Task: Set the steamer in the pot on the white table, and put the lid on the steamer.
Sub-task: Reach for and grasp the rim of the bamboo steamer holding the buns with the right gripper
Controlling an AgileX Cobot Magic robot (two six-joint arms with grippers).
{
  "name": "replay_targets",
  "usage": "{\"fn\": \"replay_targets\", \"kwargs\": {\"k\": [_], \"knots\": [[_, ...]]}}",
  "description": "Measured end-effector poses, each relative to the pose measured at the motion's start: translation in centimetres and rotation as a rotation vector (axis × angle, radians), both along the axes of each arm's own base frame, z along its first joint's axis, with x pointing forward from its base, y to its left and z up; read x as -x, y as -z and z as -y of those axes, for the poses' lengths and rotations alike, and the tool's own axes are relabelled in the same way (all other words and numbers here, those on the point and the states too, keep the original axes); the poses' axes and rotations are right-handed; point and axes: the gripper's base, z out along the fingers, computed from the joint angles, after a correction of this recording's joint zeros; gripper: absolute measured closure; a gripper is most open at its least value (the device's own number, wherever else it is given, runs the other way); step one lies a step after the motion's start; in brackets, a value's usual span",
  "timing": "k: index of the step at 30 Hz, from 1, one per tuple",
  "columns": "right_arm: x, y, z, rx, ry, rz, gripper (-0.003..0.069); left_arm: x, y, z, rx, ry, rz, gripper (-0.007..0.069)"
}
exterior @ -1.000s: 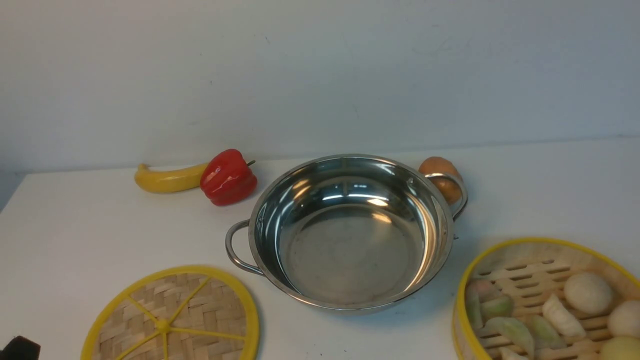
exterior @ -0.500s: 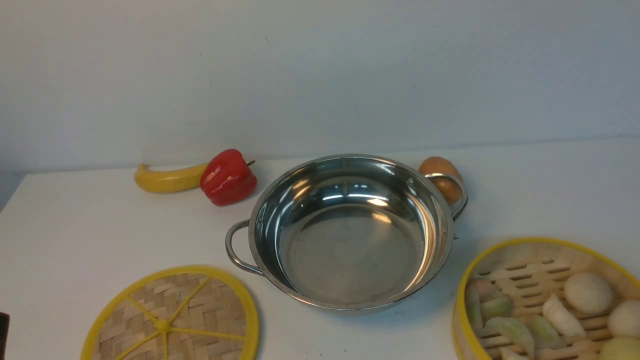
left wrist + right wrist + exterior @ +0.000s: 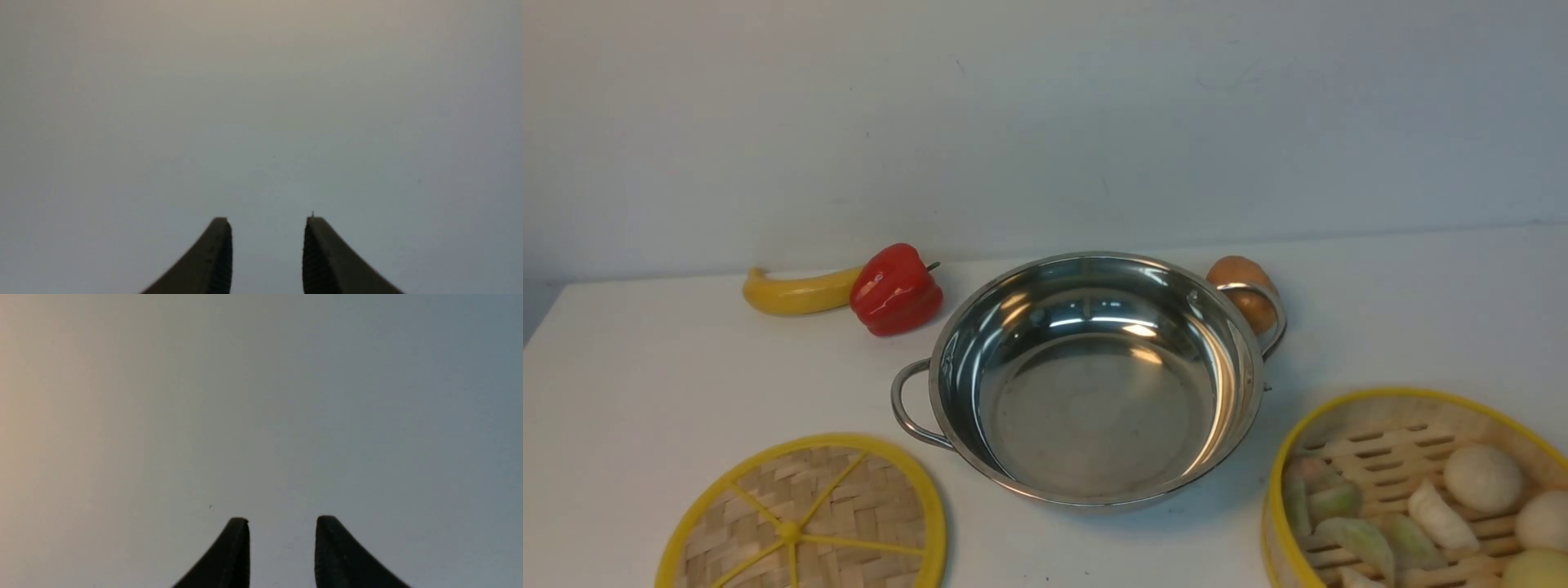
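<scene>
Plainly, the left fingers (image 3: 212,257) stand parted with nothing between them, facing a plain pale surface, and the right fingers (image 3: 233,555) do likewise. Neither arm shows in the front view. There the steamer (image 3: 1388,394) sits on the tabletop (image 3: 686,376) at four o'clock from the empty pot (image 3: 1094,408), with dumplings (image 3: 1360,539) and buns (image 3: 1482,478) loose on its slats. It looks light and stiff, but the load could roll, so a level lift, pinching the wall over the yellow rim, seems best. The lid (image 3: 800,523) lies flat at eight o'clock.
</scene>
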Motion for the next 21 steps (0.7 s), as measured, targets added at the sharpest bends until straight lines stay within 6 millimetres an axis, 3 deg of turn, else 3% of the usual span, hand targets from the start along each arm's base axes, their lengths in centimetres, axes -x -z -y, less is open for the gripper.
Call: {"fn": "replay_targets", "kwargs": {"k": [2,8,13,16,17,21], "knots": [[-0.3,-1.8,0.0,0.067,0.024,-0.084,0.0417,-0.7,-0.7,0.0,-0.061,-0.021,-0.068,0.0383],[-2.1,-4.4,0.2,0.158,0.059,-0.296,0.0417,-3.3,-3.1,0.1,-0.165,-0.028,-0.197,0.0383],[-5.3,-5.5,0.2,0.281,0.044,-0.592,0.0417,-7.6,-3.4,0.2,-0.259,0.005,-0.385,0.0383],[-7.3,-5.0,0.0,0.323,-0.011,-0.761,0.0417,-9.8,-2.2,0.3,-0.146,0.055,-0.511,0.0383],[-7.9,-4.7,-0.1,0.327,-0.030,-0.797,0.0417,-10.7,-1.6,0.6,-0.016,0.109,-0.563,0.0383],[-9.2,-4.1,-0.4,0.347,-0.077,-0.854,0.0417,-12.7,-0.6,2.2,0.210,0.321,-0.662,0.0383]]}}
